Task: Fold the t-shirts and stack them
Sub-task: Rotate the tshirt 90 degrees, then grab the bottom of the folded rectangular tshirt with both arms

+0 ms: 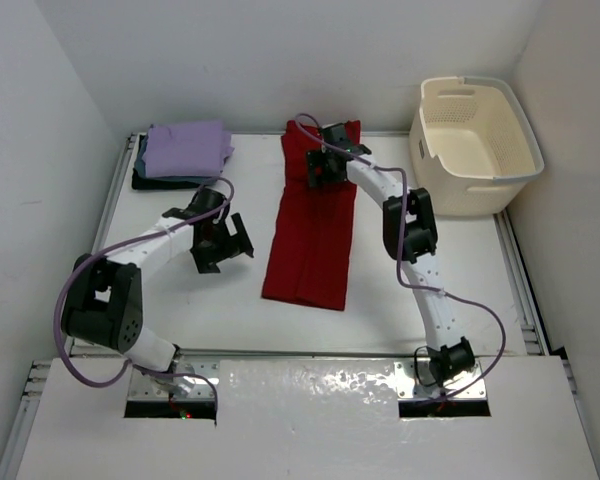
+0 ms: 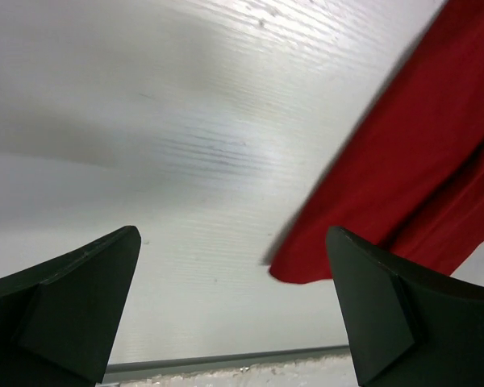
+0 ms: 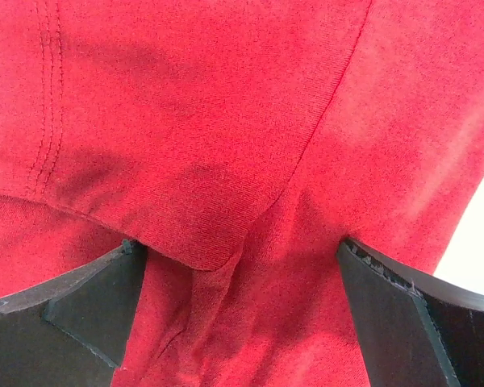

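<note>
Standing here, I'd say the job is partly done. At the far left corner of the desk (image 1: 180, 300) sits a stack with a folded purple t-shirt (image 1: 187, 148) on top and darker folded garments (image 1: 150, 178) under it. The red t-shirt (image 1: 310, 240) lies in the middle of the desk as a long narrow strip, its sides apparently folded in. My guess is it needs folding end to end, then placing on the stack.

The right claw (image 1: 323, 165) is over the far end of the red t-shirt, its jaws spread wide on either side of a hemmed fold of red cloth (image 3: 226, 121), gripping nothing. The left claw (image 1: 223, 243) is open too, above bare desk just left of the strip, with the red cloth's near corner (image 2: 403, 177) in its view.

I can't tell whether the right fingertips (image 3: 89, 298) touch the cloth. How many garments lie under the purple one is unclear. The near wall of the cream laundry basket (image 1: 480, 180) hides part of its floor.
</note>
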Robot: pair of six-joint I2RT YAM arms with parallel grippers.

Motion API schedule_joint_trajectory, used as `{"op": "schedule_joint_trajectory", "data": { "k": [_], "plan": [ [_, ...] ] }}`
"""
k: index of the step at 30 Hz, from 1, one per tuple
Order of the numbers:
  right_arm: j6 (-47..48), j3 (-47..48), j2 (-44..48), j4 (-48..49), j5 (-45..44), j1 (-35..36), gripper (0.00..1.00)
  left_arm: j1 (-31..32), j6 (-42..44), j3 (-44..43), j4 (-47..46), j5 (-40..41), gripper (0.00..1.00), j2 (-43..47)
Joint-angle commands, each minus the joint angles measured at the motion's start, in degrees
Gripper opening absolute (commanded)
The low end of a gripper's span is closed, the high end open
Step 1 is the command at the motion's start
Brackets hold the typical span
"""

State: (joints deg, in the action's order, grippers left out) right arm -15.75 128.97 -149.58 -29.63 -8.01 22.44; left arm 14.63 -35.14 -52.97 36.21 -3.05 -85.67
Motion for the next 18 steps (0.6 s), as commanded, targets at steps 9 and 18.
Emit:
{"op": "schedule_joint_trajectory", "data": {
  "k": [9,18],
  "plan": [
    [9.2,-7.7,17.5,6.5,16.4,0.0,0.99,7.2,5.5,0.3,-4.0,-9.3,1.00,-0.3],
    [2.1,-55.7,50.2,24.4,18.8,2.0,0.99,10.9,2.9,5.8,-11.1,-11.5,1.00,-0.5]
  ]
}}
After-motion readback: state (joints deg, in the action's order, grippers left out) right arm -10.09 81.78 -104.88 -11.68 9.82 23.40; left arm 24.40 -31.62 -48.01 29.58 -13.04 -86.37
